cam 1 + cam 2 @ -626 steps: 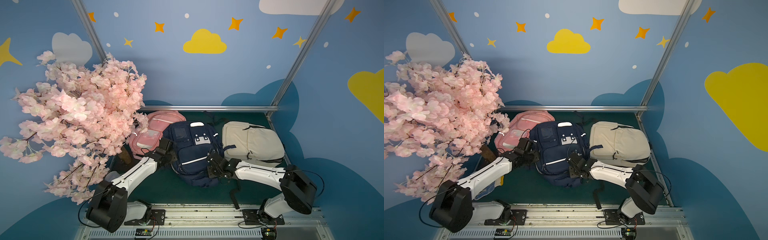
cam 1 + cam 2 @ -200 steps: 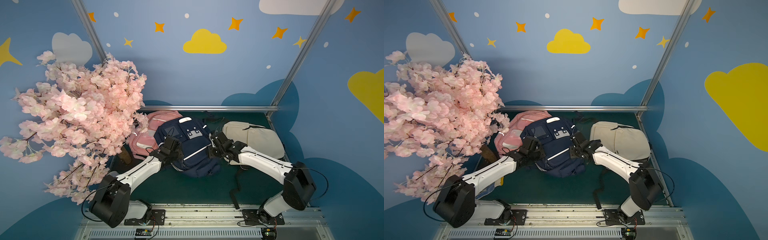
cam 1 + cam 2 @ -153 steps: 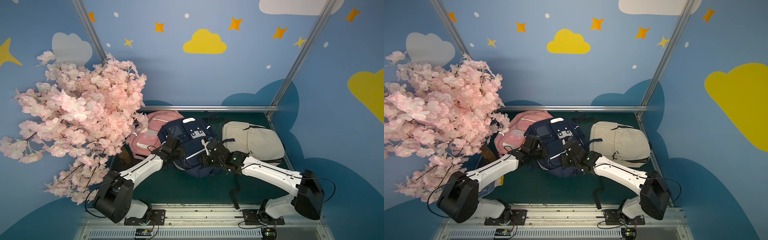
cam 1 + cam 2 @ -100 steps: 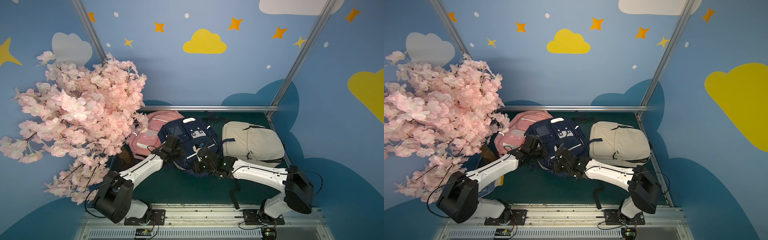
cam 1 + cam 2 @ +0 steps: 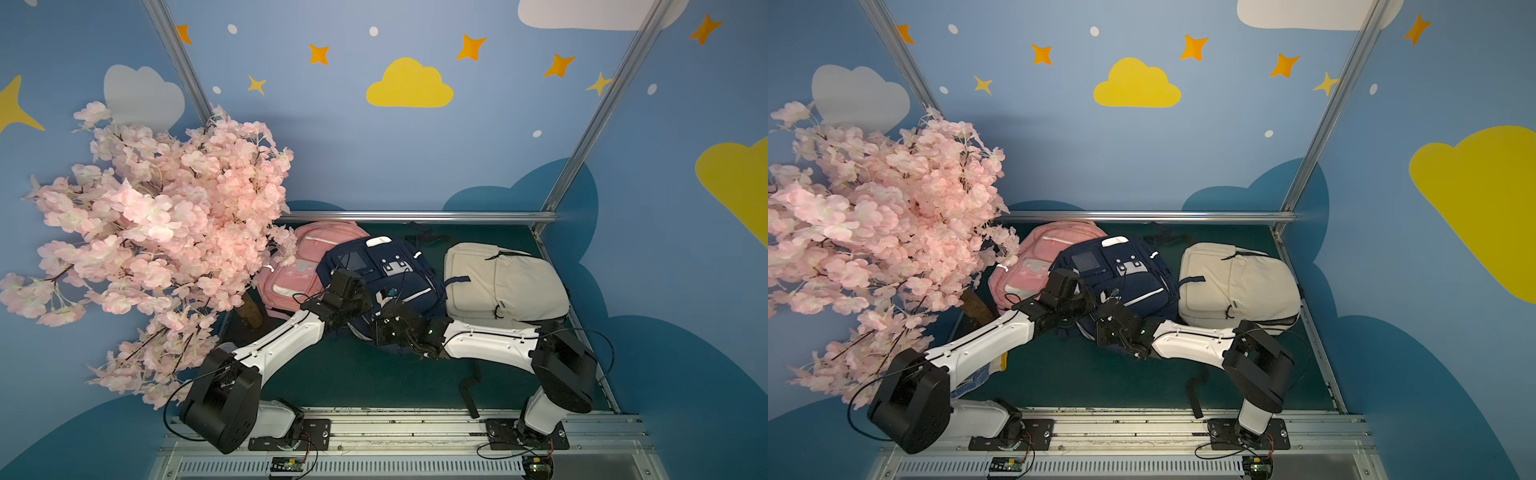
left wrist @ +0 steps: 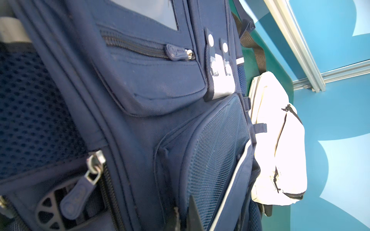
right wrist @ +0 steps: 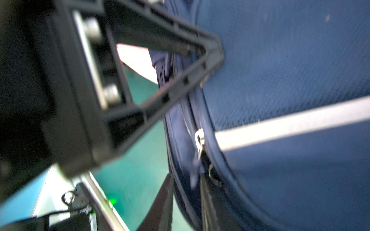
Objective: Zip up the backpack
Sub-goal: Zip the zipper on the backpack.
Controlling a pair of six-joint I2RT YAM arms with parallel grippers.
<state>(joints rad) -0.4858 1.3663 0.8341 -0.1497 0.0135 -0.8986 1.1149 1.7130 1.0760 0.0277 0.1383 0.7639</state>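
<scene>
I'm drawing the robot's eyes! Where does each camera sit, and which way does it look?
Both top views: high above the base rail, looking down at the navy backpack; left arm and right arm show.
Left wrist: by its front, facing the cream backpack; left pincer tips peek in.
Right wrist: at its side, facing the zipper slider; left pincer looms large.
Shared: all show the navy backpack.

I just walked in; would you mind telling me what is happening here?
Two robot arms are working on the navy backpack, which lies between a pink backpack and a cream backpack. The left gripper is shut on its fabric, steadying it. The right gripper has its jaws apart around the side zipper pull, not yet clamping it.
</scene>
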